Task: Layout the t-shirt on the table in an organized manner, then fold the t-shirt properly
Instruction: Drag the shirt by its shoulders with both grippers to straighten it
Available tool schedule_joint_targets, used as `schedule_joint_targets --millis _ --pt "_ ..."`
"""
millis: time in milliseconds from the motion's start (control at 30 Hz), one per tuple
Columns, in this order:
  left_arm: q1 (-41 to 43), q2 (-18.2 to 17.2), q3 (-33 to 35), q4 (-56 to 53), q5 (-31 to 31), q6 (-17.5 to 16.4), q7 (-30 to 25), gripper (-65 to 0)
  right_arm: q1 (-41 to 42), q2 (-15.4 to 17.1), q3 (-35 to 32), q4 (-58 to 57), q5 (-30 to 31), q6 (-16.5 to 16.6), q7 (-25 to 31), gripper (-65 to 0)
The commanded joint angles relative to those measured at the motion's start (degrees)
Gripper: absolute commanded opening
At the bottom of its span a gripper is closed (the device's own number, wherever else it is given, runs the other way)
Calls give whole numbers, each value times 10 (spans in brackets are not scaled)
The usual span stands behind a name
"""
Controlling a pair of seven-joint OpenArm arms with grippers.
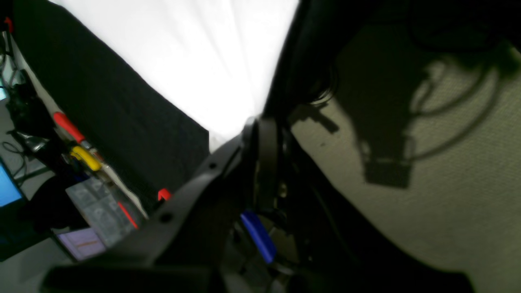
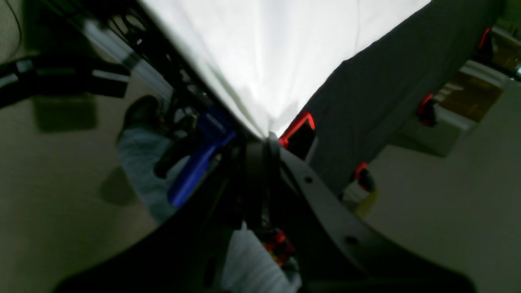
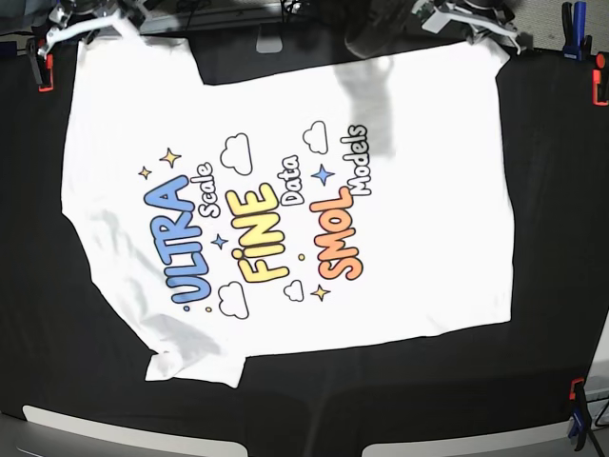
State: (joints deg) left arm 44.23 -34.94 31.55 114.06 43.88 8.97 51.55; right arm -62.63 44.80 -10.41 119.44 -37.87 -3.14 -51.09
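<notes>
The white t-shirt is spread out with its far corners held up off the table, print side up, its neck end toward the left and its hem toward the right. My left gripper is at the far right corner of the shirt, shut on the hem corner; in the left wrist view the gripper pinches white cloth. My right gripper is at the far left, shut on the sleeve corner; in the right wrist view the gripper clamps the cloth taut. Black table cloth shows beside the shirt.
Orange clamps and blue clamps grip the table edges. A dark arm shadow falls across the shirt's far side. Beige carpet lies beyond the far table edge. Pale grey shapes sit at the near edge.
</notes>
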Motion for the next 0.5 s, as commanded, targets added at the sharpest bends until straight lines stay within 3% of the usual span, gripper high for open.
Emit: schedule_joint_targets --millis 0,167,467 --pt "9 -3 0 10 13 6 11 -650 -15 6 3 9 -14 -10 -11 -650" --pt "25 -3 0 10 71 32 28 -650 -52 6 3 10 -45 -35 -35 -650" --pt "42 -3 0 10 116 35 49 -650 -116 6 3 40 -103 -58 -54 -650"
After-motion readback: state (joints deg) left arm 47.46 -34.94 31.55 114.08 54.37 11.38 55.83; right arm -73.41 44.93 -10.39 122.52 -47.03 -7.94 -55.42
